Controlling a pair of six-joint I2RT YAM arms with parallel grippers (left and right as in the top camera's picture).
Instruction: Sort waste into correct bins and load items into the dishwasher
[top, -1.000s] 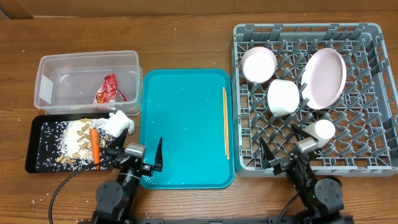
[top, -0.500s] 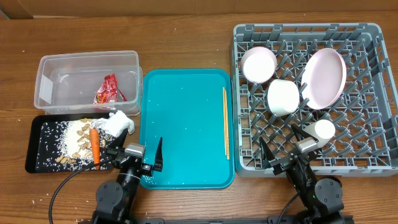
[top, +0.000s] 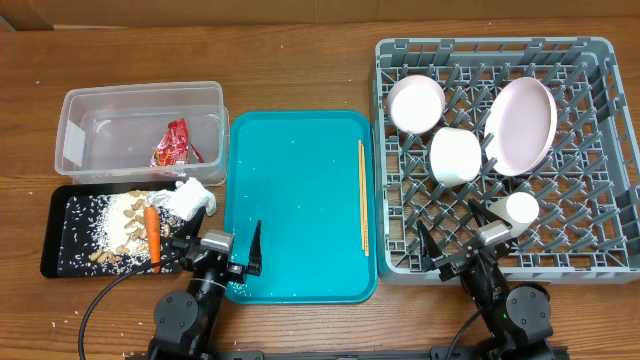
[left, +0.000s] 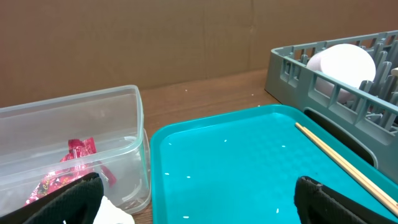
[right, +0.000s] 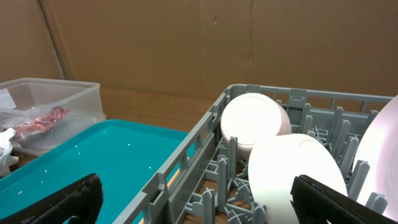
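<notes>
- Left gripper (top: 222, 238) is raised at the near edge of the table (top: 300, 60), over the near left corner of the teal tray (top: 290, 180). Its jaws are spread wide with nothing between them.
- Right gripper (top: 456, 240) is at the near left part of the grey rack (top: 590, 260). Its jaws are also spread wide and hold nothing.
- Over on the far left is the clear tub (top: 75, 110), with the red wrapper (top: 175, 143) lying crumpled inside it near the right wall.
- Just in front of the tub is the black tray (top: 55, 250). The carrot (top: 152, 232) lies lengthwise on it, tip pointing to the near side.
- Rice (top: 85, 225) is scattered across that tray's floor, and nut bits (top: 125, 215) are heaped just left of the carrot.
- The napkin (top: 190, 194) is bunched at the black tray's far right corner, right up against the tub.
- The teal tray in the middle carries only the chopsticks (top: 363, 195), lying along its right edge, plus a few white specks.
- In the rack, a pale bowl (top: 415, 103) stands on edge at the far left, and a white bowl (top: 455, 155) is just beside it, toward the near side.
- The pink plate (top: 520, 125) leans among the pegs to the right of the bowls.
- The small cup (top: 520, 208) rests nearer the front, close beside the right gripper's outer finger and not gripped.
</notes>
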